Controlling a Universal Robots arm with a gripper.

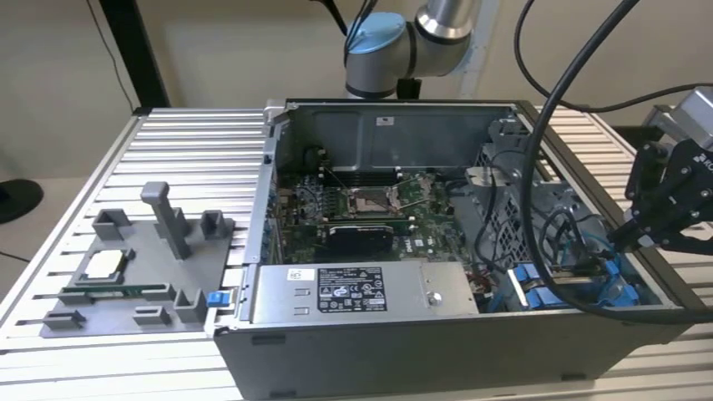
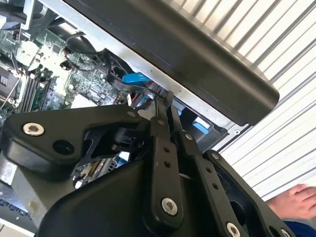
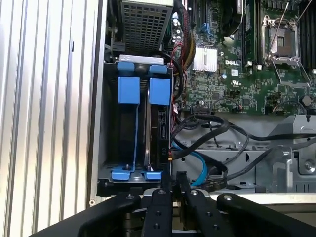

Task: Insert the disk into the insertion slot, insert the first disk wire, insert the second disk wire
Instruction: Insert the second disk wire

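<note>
On the ribbed aluminium table [image 1: 167, 142] stands the open computer case [image 1: 446, 351], and in its near corner toward the exterior view's right sits the insertion slot [image 3: 105, 123], a grey bay with blue tabs. The disk [image 3: 161, 131] stands on edge inside that slot in its blue carrier, on the side nearest the motherboard [image 3: 237, 74]. The gripper [image 3: 176, 178] hangs just over the bay's end beside a blue cable [image 3: 199, 165], its claw drawn closed; whether it pinches anything cannot be told.
</note>
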